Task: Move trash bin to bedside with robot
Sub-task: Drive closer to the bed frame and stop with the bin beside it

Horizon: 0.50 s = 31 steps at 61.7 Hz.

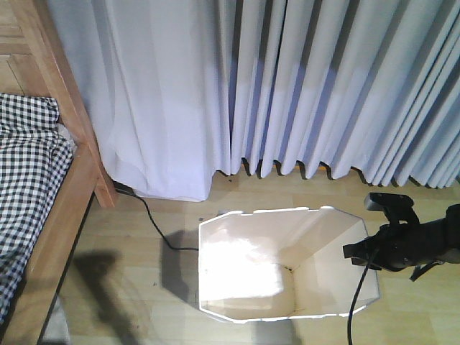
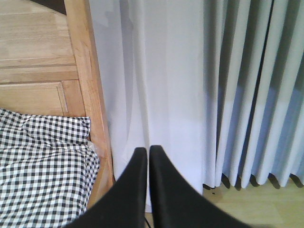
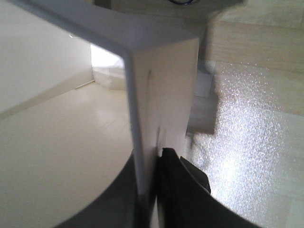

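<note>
The white trash bin (image 1: 237,237) stands on the wooden floor a little right of the bed, its cream inside facing up. My right gripper (image 1: 357,251) is shut on the bin's right rim; in the right wrist view the thin wall (image 3: 161,95) sits pinched between the two black fingers (image 3: 178,190). The bed's light wooden frame (image 1: 68,194) and checked bedding (image 1: 25,158) fill the left side. My left gripper (image 2: 144,151) is shut with nothing in it, held up facing the curtain beside the bed post (image 2: 88,71).
Pale pleated curtains (image 1: 287,79) hang to the floor behind the bin. A black cable (image 1: 154,226) runs across the floor between the bed post and the bin. Bare wooden floor (image 1: 410,309) lies right of the bin.
</note>
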Tool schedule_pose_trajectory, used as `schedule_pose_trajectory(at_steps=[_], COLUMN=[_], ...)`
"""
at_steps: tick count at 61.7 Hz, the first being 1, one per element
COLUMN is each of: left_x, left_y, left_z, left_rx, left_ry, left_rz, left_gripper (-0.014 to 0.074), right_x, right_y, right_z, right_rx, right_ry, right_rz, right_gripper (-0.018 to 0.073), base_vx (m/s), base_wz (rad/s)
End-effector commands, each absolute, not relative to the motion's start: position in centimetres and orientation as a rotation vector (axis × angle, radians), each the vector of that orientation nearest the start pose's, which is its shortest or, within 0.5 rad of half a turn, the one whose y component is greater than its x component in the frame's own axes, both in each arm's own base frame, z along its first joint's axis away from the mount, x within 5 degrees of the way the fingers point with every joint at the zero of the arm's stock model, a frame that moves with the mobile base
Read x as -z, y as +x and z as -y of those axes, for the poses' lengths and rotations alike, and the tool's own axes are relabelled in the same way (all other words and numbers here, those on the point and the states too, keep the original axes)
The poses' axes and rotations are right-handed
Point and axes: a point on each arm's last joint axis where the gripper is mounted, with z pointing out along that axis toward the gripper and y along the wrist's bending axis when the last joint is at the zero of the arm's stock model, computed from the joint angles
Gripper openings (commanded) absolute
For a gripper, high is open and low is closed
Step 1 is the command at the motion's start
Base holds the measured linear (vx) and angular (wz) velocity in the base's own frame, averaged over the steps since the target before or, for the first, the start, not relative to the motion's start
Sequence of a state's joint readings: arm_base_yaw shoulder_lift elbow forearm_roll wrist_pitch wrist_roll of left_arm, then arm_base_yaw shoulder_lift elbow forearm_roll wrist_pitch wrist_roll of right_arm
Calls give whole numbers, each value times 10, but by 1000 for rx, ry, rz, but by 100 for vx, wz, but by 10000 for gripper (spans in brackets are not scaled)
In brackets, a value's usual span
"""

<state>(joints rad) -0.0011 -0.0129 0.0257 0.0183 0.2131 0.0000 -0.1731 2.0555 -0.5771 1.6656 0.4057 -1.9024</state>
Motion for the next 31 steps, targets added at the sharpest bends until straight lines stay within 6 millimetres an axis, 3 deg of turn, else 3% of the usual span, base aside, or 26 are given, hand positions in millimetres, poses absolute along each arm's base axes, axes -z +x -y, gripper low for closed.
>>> schedule_pose_trajectory(at_steps=[1,31], left_x=[-186,-186], left_y=[56,56], left_z=[0,0], left_rx=[-10,-10], left_ry=[13,13], left_rz=[-1646,-1646], left_gripper=[-6,-6], right_x=[-55,-55], right_y=[266,266], right_z=[-4,-4], right_rx=[-718,-718], right_ry=[-125,-125], right_rz=[-2621,-2621], right_gripper=[-5,-5], base_vx=[12,10], base_wz=[2,4])
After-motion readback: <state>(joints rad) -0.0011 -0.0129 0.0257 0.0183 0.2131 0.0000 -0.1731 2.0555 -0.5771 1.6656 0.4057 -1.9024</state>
